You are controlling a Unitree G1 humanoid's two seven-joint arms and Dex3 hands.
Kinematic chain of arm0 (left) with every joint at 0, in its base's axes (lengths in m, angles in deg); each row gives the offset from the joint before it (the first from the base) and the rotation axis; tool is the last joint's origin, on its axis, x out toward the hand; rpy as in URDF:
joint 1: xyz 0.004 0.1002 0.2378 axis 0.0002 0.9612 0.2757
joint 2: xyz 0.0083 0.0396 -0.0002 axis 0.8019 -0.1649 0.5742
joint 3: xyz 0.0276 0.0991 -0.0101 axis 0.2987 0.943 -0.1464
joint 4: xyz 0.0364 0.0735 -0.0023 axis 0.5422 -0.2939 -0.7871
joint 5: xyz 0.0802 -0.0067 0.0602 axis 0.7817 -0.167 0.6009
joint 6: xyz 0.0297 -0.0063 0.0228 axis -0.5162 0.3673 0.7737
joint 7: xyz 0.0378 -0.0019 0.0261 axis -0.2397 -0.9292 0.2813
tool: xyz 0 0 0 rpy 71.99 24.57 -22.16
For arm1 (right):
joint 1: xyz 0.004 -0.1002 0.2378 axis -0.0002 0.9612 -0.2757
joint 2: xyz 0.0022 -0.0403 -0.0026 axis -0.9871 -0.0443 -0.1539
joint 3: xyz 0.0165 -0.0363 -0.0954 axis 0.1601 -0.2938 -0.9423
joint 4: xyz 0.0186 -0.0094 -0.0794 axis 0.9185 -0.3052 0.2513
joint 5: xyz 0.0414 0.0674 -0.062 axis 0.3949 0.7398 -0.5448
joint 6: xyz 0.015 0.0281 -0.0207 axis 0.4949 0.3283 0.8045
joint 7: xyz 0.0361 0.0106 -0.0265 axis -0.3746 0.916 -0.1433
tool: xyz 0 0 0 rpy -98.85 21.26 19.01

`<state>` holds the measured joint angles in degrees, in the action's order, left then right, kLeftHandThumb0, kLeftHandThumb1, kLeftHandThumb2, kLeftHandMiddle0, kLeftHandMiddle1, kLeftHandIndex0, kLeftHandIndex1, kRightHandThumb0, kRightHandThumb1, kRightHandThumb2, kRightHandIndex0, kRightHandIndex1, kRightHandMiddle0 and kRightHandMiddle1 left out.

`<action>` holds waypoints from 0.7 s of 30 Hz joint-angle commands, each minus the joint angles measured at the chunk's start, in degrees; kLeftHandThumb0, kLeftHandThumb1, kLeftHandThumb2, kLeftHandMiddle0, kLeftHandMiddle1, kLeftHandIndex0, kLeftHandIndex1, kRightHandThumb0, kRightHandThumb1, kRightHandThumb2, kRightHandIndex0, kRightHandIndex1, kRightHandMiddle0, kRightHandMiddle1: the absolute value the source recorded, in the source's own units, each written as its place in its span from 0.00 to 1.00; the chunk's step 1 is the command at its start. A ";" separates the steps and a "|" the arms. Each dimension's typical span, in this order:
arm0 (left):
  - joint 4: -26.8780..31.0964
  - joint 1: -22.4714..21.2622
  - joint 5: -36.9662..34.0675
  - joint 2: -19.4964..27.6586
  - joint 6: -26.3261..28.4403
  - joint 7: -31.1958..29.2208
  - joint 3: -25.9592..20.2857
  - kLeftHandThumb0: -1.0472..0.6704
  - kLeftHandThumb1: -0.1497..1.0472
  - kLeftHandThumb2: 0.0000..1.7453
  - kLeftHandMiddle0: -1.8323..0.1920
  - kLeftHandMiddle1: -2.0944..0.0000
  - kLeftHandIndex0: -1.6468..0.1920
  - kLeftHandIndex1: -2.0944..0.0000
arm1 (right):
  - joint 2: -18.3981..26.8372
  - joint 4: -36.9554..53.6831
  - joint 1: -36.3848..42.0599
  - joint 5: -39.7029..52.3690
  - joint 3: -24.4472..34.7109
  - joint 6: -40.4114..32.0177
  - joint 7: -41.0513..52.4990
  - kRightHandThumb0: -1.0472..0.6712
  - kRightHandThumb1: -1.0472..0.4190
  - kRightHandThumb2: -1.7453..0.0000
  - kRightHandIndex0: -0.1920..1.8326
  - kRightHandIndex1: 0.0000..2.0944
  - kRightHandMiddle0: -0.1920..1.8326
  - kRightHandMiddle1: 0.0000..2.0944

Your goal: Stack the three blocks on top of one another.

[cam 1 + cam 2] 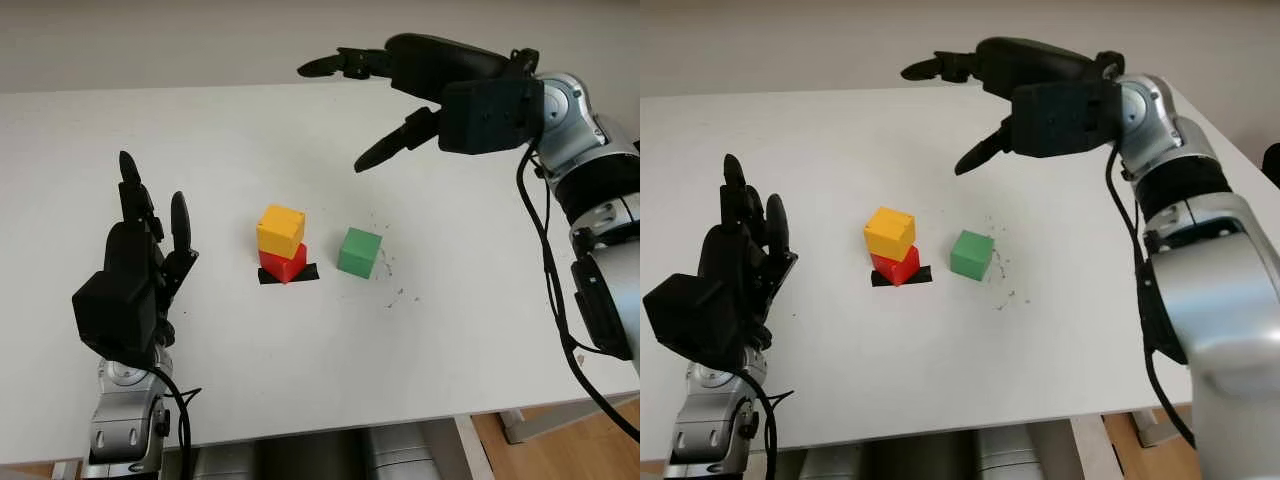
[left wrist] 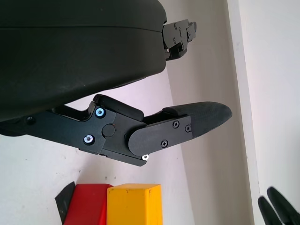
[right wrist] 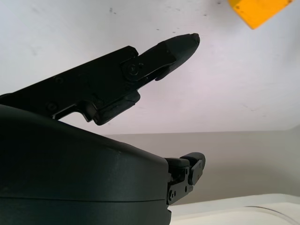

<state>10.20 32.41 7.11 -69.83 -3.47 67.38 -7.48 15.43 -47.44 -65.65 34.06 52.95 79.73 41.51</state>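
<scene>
Left eye view: three blocks, yellow block (image 1: 281, 230) atop red block (image 1: 284, 264), green block (image 1: 360, 252) beside; left hand (image 1: 135, 262) and right hand (image 1: 400, 85) open.

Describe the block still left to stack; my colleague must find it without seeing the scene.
On the white table, find the black tape patch mid-table, bearing a red block with a yellow block on top. The green block sits alone beside that stack on the right, directly on the table.

Your two eye views look forward and down on the white tabletop (image 1: 300, 380) from head height, slightly offset, sharing the yellow block (image 1: 281, 229) atop the red block (image 1: 283, 264). Your left wrist view sits close behind its hand, facing that stack. Your right wrist view catches the yellow block's corner.
</scene>
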 commanded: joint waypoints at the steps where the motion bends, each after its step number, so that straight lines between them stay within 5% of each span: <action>1: 0.44 -0.85 -0.14 0.77 0.12 -0.49 -0.30 0.17 1.00 0.37 1.00 1.00 1.00 1.00 | 2.00 1.00 0.89 -0.29 0.23 -0.05 0.55 0.28 0.11 0.97 0.18 0.06 0.19 0.12; 8: 1.05 -1.41 0.38 1.15 1.61 -0.88 0.28 0.17 1.00 0.37 1.00 1.00 1.00 1.00 | 4.11 2.50 3.74 -5.60 -3.34 2.74 -0.20 0.24 0.10 0.97 0.17 0.03 0.20 0.09; 21: 0.80 -1.48 0.47 1.58 0.85 -1.44 -0.03 0.19 1.00 0.38 1.00 1.00 1.00 1.00 | 4.44 4.32 3.50 -18.98 -12.21 7.56 -9.27 0.31 0.11 0.97 0.17 0.03 0.25 0.07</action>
<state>10.27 31.64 7.52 -68.84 -2.09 66.15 -7.39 19.16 -43.99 -61.60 15.87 41.59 86.85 32.97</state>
